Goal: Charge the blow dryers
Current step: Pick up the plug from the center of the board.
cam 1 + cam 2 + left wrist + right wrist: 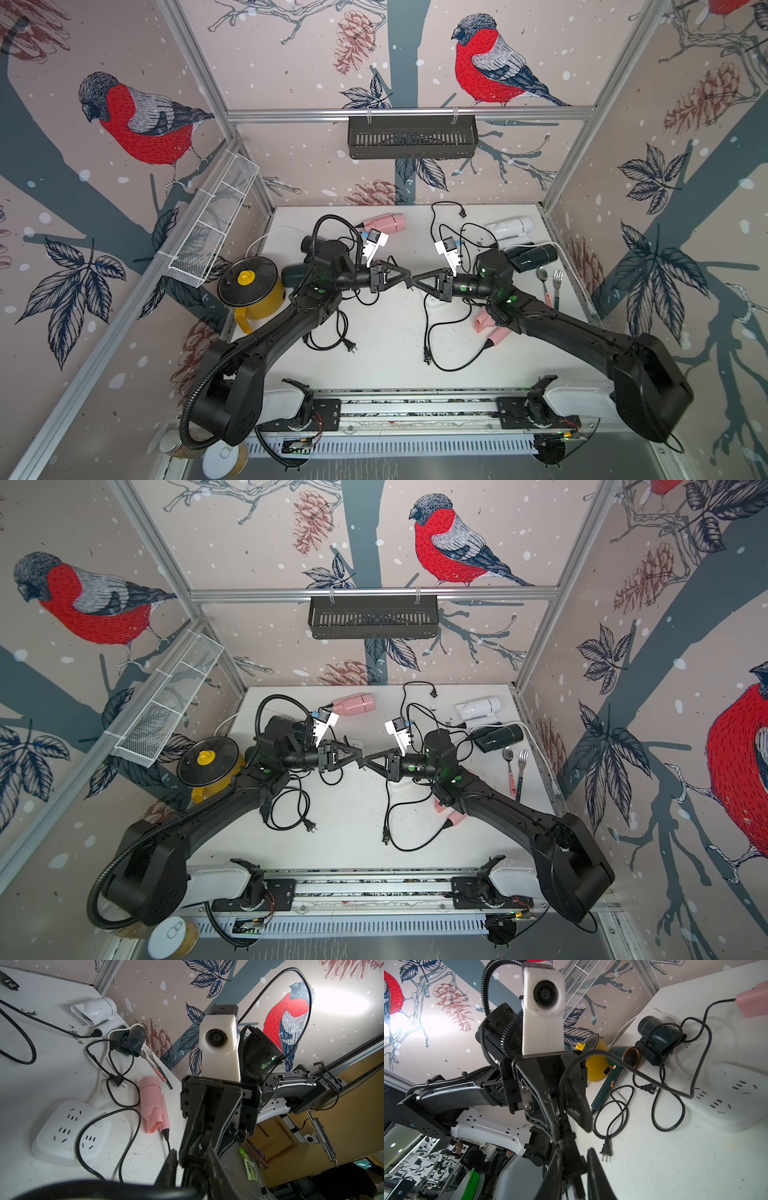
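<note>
The white table (386,386) carries everything. Two black arms reach in from its near edge and meet over the middle. From above, the left arm hides most of the dark green dryer (618,1068) with the copper nozzle, and most of one white power strip (726,1101). The right arm lies over the near pink dryer (486,328), so only its ends show in the top views. The yellow pot (257,303) under its black lid stands at the table's left edge, just beside the left arm. A second power strip (62,1132) lies on the table by the right gripper, with a black cord crossing it.

Along the far edge lie the far pink dryer (384,222) and the white dryer (509,228). One black dryer (536,255) lies near the right wrist. The folded black dryer (658,1039) lies beside the green one.

The left gripper (404,279) and right gripper (414,285) stand tip to tip, both sets of jaws narrow. A black cord (600,1052) runs in between the left one's fingers. I cannot tell which of the two pinches it.

Several loose plugs (351,347) (426,358) lie on the bare table. A spoon (542,275) and fork (557,279) lie by the right edge.
</note>
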